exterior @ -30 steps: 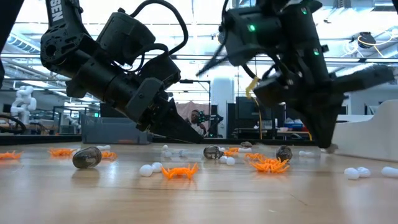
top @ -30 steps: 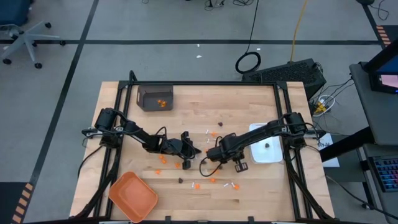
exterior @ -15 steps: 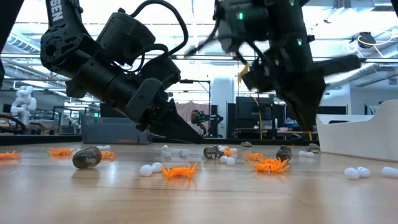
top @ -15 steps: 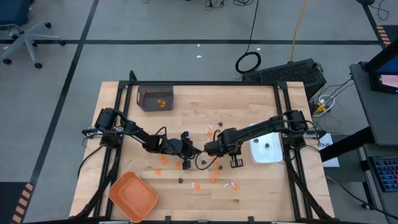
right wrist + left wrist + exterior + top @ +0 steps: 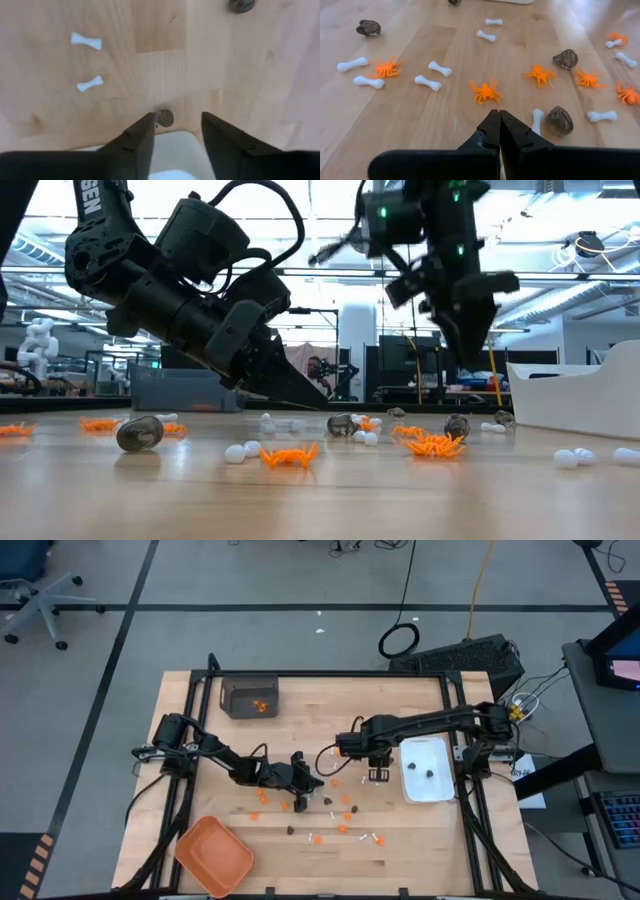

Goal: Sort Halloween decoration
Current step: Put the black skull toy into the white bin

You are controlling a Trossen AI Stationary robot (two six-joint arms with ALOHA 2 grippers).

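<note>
The Halloween decoration lies scattered on the wooden table (image 5: 400, 700): orange spider-like bits (image 5: 486, 92), dark brown lumps (image 5: 558, 120) and small white bones (image 5: 428, 82). My left gripper (image 5: 499, 114) is shut and slants down low over the table's middle (image 5: 315, 782), an orange bit just ahead of its tip. My right gripper (image 5: 177, 120) hangs open, pointing down, above the table beside the white dish (image 5: 408, 790), at the dish's left side (image 5: 378, 777). A dark brown lump (image 5: 165, 118) shows between its fingertips, right beside one fingertip (image 5: 150, 122). My right gripper has the dark brown lump next to the tip of one finger; I cannot tell whether the finger touches it or whether the lump lies below on the table.
The white dish holds two dark lumps (image 5: 428, 775). A dark bin (image 5: 240, 690) with orange bits stands at the far left. An orange tray (image 5: 212, 852) lies at the near left corner. Black rails run along the table's sides.
My right gripper has risen from the table and swung toward the far edge, turning a little about its own axis. My left gripper has kept still.
</note>
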